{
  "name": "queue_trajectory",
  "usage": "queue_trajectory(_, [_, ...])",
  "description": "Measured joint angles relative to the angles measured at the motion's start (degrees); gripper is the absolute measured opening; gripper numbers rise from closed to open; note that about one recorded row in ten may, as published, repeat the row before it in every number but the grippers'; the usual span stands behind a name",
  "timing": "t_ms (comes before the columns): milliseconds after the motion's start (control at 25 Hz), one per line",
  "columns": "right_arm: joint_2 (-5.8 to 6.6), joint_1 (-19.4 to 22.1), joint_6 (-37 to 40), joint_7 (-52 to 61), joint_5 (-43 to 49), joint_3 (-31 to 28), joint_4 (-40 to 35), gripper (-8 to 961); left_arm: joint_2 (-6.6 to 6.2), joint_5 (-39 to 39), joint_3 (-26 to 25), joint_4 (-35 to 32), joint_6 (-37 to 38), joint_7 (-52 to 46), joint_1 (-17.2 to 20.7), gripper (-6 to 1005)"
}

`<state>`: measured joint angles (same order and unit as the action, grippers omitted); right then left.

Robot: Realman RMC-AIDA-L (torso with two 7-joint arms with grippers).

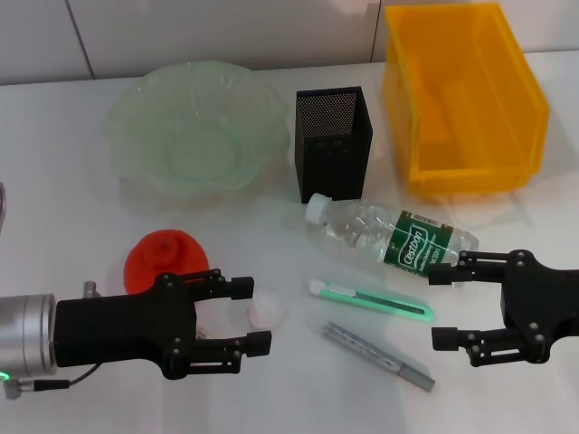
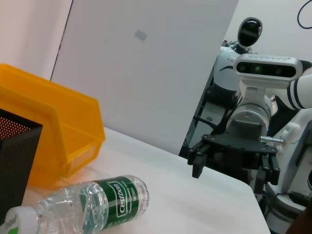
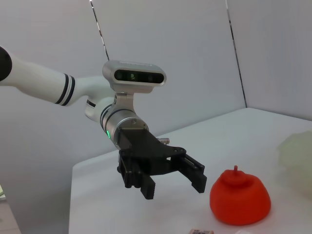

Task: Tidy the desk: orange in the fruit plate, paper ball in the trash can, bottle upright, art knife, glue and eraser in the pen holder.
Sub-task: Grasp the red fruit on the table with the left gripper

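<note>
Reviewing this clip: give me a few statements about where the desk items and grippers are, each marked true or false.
1. The water bottle stands upright. False: it lies on its side.
2. The mesh pen holder holds the art knife. False: the knife lies on the table.
3. The left gripper is open, holding nothing. True.
4. The orange fruit is in the glass fruit plate. False: it sits on the table.
5. The right gripper is open. True.

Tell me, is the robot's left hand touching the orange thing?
Apart. The right wrist view shows the left gripper open in the air, with bare table between it and the orange.
</note>
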<state>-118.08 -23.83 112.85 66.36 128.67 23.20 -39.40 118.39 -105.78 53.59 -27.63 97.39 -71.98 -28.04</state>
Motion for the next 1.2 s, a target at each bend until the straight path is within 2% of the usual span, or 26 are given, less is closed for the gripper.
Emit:
queue_trajectory(400, [-0.05,0.4,-0.5,0.0,0.1,0.0,0.2,790,0.0,0.0,0.0,-0.3,0.1,0.2,0.0,781])
queue_trajectory(520, [-0.05,0.5,-0.6,0.0,0.1,0.0,0.3,790,0.05,0.8,-2.2,-0.5,-0.4,3.1,0.6,782])
queue_trajectory(640, [-0.07,0.6,-0.7,0.0,0.1,0.0,0.3,790,0.23,2.9,-8.4,0.2,-2.8,8.8,2.5,782])
queue_trajectory(760, [-0.14,0.8,-1.0,0.0,0.1,0.0,0.3,790,0.28,6.2,-11.9,2.4,-7.0,14.6,4.4,781])
queue_trajectory(920, [-0.24,0.8,-1.3,0.0,0.1,0.1,0.3,789,0.25,7.9,-12.2,5.5,-14.2,19.3,5.1,781])
queue_trajectory(1200, [-0.31,0.7,-1.3,0.0,0.1,0.1,0.3,789,0.14,7.7,-11.0,8.1,-18.4,20.9,4.8,781])
